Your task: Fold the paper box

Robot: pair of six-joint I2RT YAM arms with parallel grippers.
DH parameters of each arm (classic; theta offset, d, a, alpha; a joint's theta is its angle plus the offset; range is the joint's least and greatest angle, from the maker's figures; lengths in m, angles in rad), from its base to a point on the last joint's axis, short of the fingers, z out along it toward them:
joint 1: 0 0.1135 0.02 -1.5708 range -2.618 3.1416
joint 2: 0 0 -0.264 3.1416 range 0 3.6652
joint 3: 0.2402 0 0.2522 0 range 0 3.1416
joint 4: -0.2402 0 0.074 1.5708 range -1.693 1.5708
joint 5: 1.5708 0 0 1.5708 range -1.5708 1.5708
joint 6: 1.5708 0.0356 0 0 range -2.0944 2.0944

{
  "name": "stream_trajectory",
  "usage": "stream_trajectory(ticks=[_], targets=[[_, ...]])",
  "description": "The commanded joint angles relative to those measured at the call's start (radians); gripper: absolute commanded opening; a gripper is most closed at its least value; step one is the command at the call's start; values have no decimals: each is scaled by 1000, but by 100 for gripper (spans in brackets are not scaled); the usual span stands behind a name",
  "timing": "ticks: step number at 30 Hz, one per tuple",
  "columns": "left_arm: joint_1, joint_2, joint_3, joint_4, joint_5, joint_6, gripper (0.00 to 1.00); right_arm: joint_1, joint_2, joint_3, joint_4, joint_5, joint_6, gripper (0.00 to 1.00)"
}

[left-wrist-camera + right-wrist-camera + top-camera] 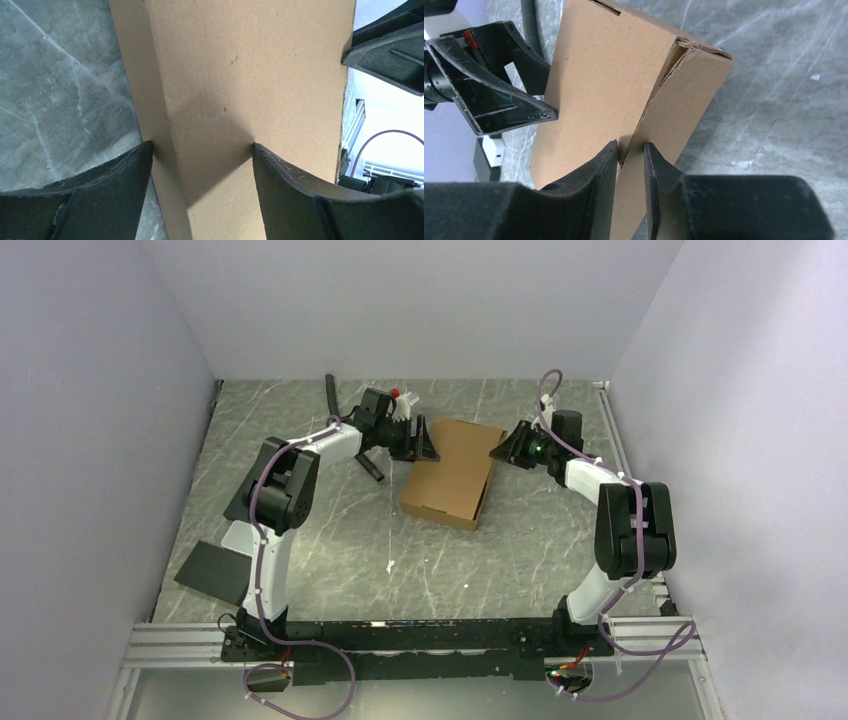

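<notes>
On the grey marbled table (pixel 330 530), the paper box (pixel 450 475) lies toward the middle of the far edge, flanked by both arms of a twin-arm rig. The left gripper (pixel 202 146) stands spread wide, its fingertips set against the box's left side where the top panel bends into the side wall, clasping nothing between them. The right gripper (pixel 630 145) is closing on a thin cardboard edge at the box's right side, along the line where lid and wall meet. The danger from here lies in that pinch: squeezed hard or pulled askew, the corrugated edge could crease or tear. Should the left tips skid on the smooth panel, the light box might slide across the table or spring open. The box itself is plain brown corrugated board, shallow and rectangular, its lid lowered and the shape nearly made. At the corner beyond the right fingers the seam gapes slightly, showing overlapped layers, and the lid there appears not fully tucked, though the angle leaves this uncertain. A flat black panel (pixel 213 570) rests near the table's left edge
</notes>
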Motion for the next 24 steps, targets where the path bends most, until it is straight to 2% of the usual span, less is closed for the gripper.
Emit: stream_trajectory(ticks=[1,11,24], targets=[[-36,-98,18,119,83,-67,76,46,-95,86,-33,-21,-116,25],[-61,-138,-29,249,72,-180,77,183,-121,300,-344,190,-337,25],[-71,-131,-130,354,58,-256,77,377,-81,397,-464,368,-493,26]])
